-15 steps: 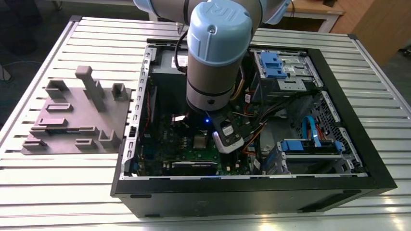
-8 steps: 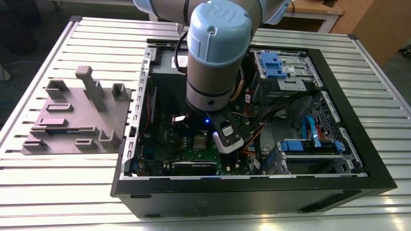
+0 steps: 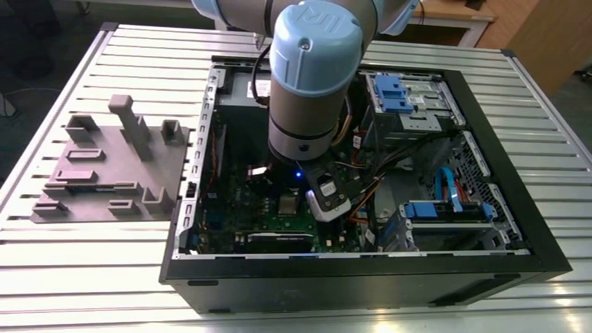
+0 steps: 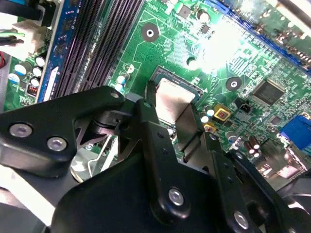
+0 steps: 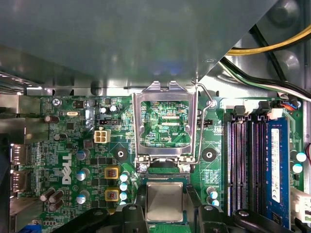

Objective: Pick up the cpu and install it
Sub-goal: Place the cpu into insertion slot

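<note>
Step in hand: seating the cpu in the socket of the motherboard, judged from the layout.
Gripper: gripper stands directly over the chip, one finger on each side; whether it grips or has let go cannot be told.
Cpu location: lying flat within the socket frame, inside the computer case.
Load plate: load plate hinged open, upright beyond the socket.
Care advised: keep the chip level and square to the frame; lift away straight up, without dragging it.
</note>
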